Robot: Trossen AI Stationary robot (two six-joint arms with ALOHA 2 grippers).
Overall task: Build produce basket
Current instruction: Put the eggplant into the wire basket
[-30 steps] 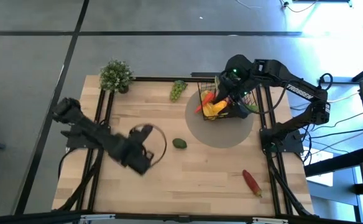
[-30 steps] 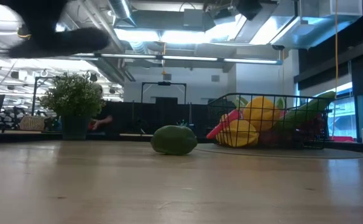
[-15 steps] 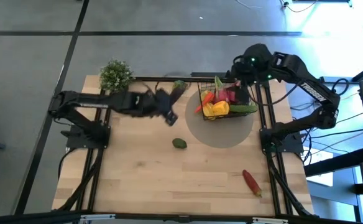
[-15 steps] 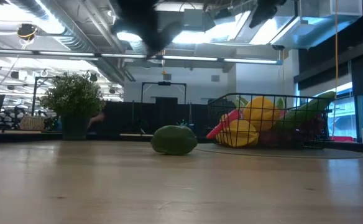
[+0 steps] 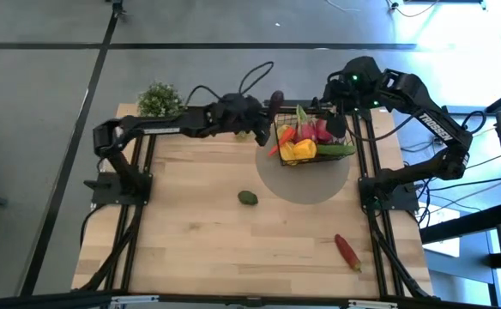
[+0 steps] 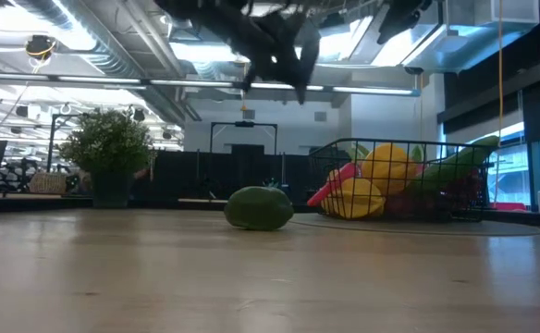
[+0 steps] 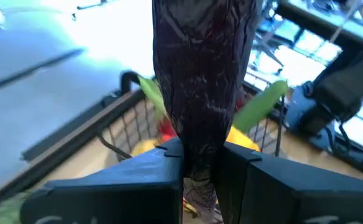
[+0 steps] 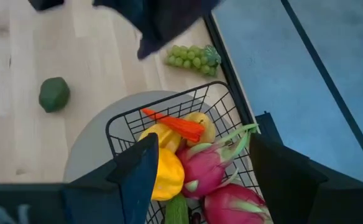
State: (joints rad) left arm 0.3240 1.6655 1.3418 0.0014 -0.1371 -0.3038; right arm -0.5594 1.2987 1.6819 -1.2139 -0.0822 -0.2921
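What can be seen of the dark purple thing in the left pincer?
The eggplant is a long, dark purple, glossy toy with a plastic-looking skin. The left pincer is shut on one end of it, a finger on each side, and the rest juts out beyond the fingertips. It is carried in the air beside the far left corner of the basket, touching nothing but the fingers. Its stem end does not show.

A light wooden table (image 5: 190, 232) carries a grey round mat (image 5: 306, 184) at far right, with the basket (image 5: 306, 142) on it. An avocado (image 5: 248, 198) lies mid-table, a red chili (image 5: 347, 251) near right, a potted plant (image 5: 159, 102) at the far left corner, green grapes (image 8: 192, 57) beside the basket.
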